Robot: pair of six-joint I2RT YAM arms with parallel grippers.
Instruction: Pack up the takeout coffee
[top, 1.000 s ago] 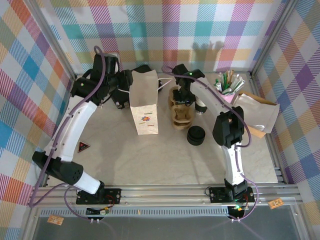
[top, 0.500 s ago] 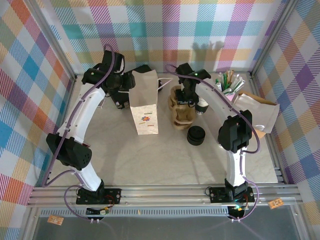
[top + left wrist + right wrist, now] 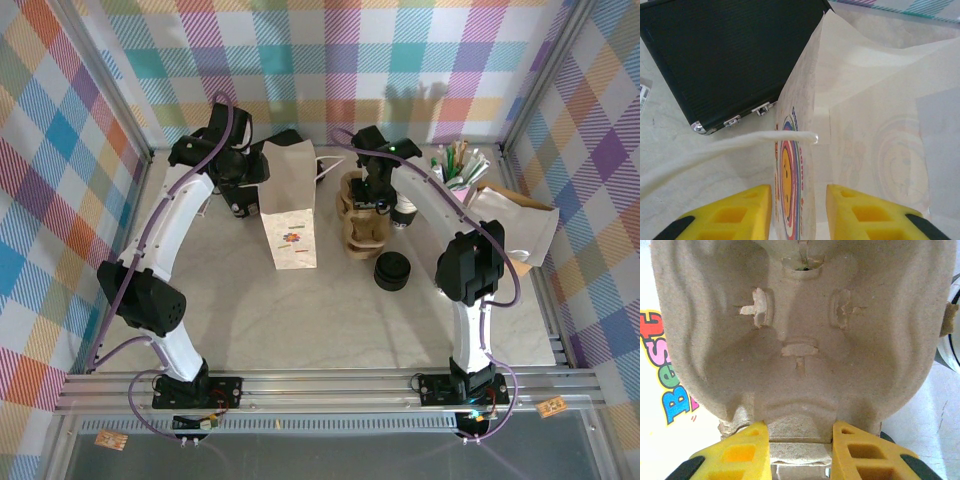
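Here, the takeout coffee [image 3: 404, 212] stands just beside the right tool [image 3: 800, 442], clamped on the pulp carrier [image 3: 800, 315].

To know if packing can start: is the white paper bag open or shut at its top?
Open. The left wrist view looks past the rim of the paper bag into its spread inside.

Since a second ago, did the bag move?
No. The bag stands where it did, just as far left of the black lids.
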